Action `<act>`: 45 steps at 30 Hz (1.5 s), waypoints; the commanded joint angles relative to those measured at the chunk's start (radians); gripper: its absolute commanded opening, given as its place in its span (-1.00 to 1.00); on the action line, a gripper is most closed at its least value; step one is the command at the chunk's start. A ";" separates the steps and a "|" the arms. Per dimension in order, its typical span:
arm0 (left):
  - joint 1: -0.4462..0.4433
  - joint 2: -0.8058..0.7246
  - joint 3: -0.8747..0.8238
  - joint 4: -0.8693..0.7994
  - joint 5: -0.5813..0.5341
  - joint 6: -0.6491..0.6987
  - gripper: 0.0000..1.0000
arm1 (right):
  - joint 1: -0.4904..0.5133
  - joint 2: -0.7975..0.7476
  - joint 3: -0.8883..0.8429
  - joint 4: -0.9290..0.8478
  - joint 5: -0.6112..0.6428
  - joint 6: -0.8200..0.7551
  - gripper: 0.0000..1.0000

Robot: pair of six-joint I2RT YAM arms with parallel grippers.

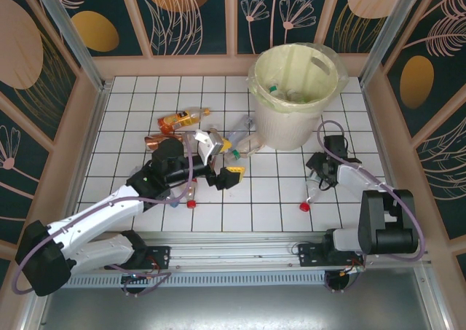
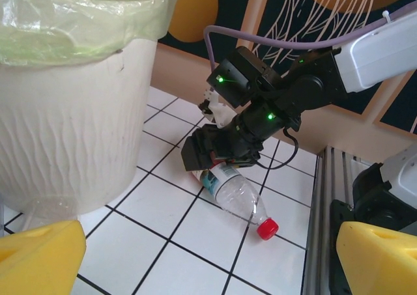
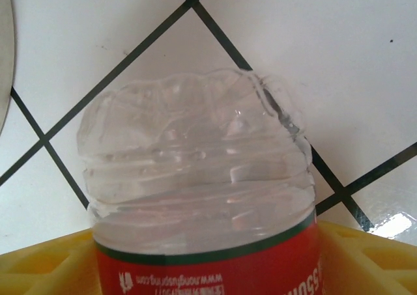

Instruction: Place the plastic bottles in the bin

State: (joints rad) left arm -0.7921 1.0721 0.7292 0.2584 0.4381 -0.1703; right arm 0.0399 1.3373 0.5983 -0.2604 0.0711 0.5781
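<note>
The right pincer (image 1: 319, 178) is open around a small clear plastic bottle with a red label and red cap (image 3: 202, 178), with its yellow pads (image 3: 45, 269) on either side of the label. That bottle is lying on the white tiled tabletop (image 1: 131, 104) at 5 o'clock from the large round cream bin lined with a yellowish bag (image 1: 291, 133), its cap pointing toward 7 o'clock. The left pincer (image 1: 220, 162) is waiting with its jaws wide apart at 8 o'clock from the bin. Other clear plastic bottles (image 1: 186, 117) are lying just beyond it at 1 o'clock.
</note>
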 commanded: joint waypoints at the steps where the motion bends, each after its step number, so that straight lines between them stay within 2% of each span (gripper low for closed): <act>1: -0.002 0.006 0.018 0.041 0.021 -0.033 0.97 | -0.003 -0.040 -0.034 0.058 0.005 -0.036 0.42; 6: -0.002 0.015 0.015 0.045 0.005 -0.052 0.97 | -0.004 -0.104 -0.054 0.093 0.029 -0.030 0.35; 13: -0.003 0.048 -0.007 0.137 0.011 -0.115 0.97 | -0.005 -0.216 -0.054 0.148 0.097 -0.090 0.37; 21: -0.002 0.099 -0.009 0.291 0.091 -0.201 0.97 | -0.006 -0.376 -0.006 0.163 0.165 -0.165 0.34; 24: -0.002 0.121 0.012 0.299 0.088 -0.221 0.97 | -0.006 -0.439 0.009 0.162 0.168 -0.198 0.22; 30: -0.002 0.158 0.045 0.309 0.083 -0.248 0.97 | -0.006 -0.544 0.094 0.145 0.238 -0.271 0.20; 40: -0.002 0.195 0.084 0.321 0.097 -0.270 0.97 | -0.004 -0.574 0.312 0.213 0.246 -0.391 0.19; 45: -0.002 0.211 0.113 0.301 0.101 -0.271 0.97 | -0.004 -0.549 0.405 0.293 0.177 -0.427 0.19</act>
State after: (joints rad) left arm -0.7921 1.2732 0.8036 0.5377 0.5167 -0.4255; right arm 0.0399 0.7792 0.9436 -0.0662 0.2867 0.2016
